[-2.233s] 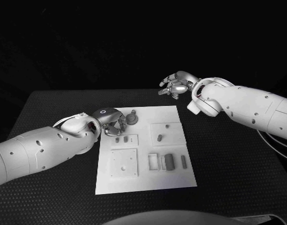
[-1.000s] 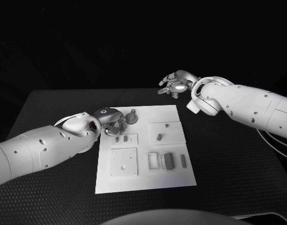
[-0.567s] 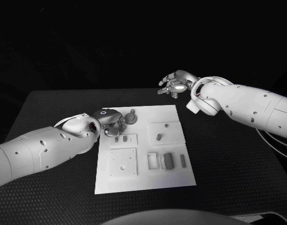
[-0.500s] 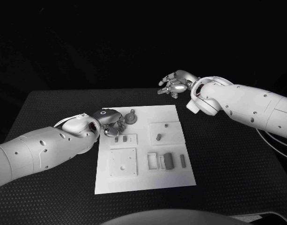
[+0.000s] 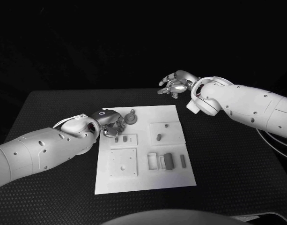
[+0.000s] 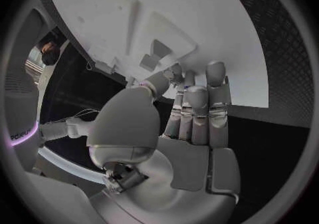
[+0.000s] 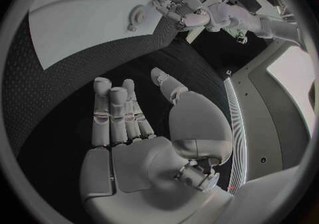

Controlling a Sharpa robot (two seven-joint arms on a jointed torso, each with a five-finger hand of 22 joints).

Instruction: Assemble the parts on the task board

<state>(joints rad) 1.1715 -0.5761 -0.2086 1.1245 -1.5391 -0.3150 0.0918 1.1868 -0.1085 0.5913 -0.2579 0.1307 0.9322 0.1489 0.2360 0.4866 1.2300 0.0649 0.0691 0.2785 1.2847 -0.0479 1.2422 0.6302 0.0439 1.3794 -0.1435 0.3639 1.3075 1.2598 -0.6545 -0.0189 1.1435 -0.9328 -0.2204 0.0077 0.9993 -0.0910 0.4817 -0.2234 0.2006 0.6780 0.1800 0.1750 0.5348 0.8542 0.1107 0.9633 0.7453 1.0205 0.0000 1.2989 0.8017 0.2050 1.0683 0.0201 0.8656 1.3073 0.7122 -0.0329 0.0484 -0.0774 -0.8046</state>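
The white task board (image 5: 150,176) lies in the middle of the black table. Small grey parts are on it: a round part (image 5: 131,117) at its far edge, a peg (image 5: 159,137) on a raised square, and several blocks (image 5: 168,161) near its middle. My left hand (image 5: 113,124) is low over the board's far left corner, beside the round part. In the left wrist view its fingers (image 6: 196,101) lie straight and side by side over the board (image 6: 199,11), with nothing between them. My right hand (image 5: 175,84) is raised beyond the board's far right corner, fingers apart and holding nothing.
A flat square plate with holes (image 5: 123,163) sits on the board's near left. The right wrist view shows my left hand (image 7: 181,10) by the round part (image 7: 138,15). Bare black table (image 5: 238,154) lies on both sides of the board.
My left hand has shifted very slightly at the board's far left corner. My right hand has stayed in place.
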